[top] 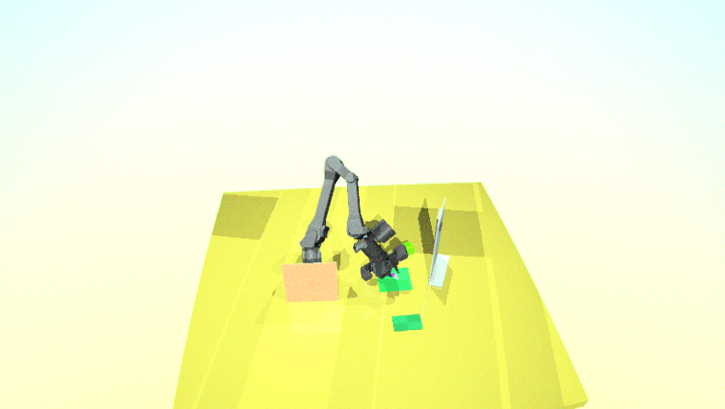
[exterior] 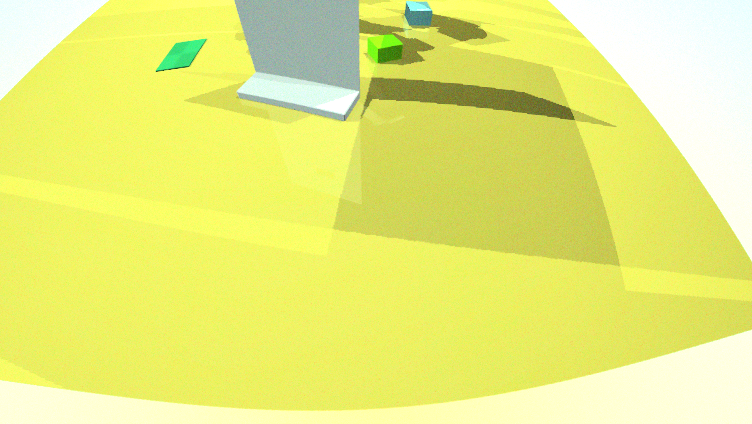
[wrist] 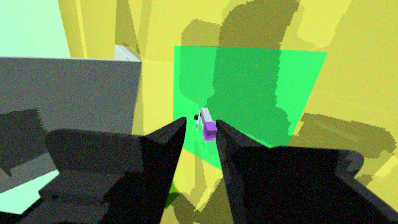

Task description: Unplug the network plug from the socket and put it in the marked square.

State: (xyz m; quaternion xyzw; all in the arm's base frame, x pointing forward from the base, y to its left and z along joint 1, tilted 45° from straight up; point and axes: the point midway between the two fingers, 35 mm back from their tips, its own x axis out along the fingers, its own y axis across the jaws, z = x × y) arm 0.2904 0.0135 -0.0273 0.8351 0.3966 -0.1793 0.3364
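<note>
Yellow table (top: 456, 355) (exterior: 263, 316) (wrist: 370, 95) carries the arm and upright panel (top: 437, 233) (exterior: 305, 42) (wrist: 75, 90); gripper (top: 391, 272) (wrist: 201, 123) is over the larger green square (top: 404, 284) (wrist: 300, 75), fingers parted, grip released. Purple-and-white plug (top: 394, 276) (wrist: 209, 130) is out of the panel, tilted by the fingertips, over the square in wrist view; can't tell if it touches down.

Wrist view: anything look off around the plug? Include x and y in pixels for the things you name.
Yes, the plug (top: 393, 276) (wrist: 208, 126) looks askew: it slants between the parted fingertips of the gripper (top: 392, 273) (wrist: 201, 123), with a visible gap on the image-left side. It shows against the green square (top: 404, 282) (wrist: 250, 95); can't tell if it lies flat there. No visible spill or damage.
</note>
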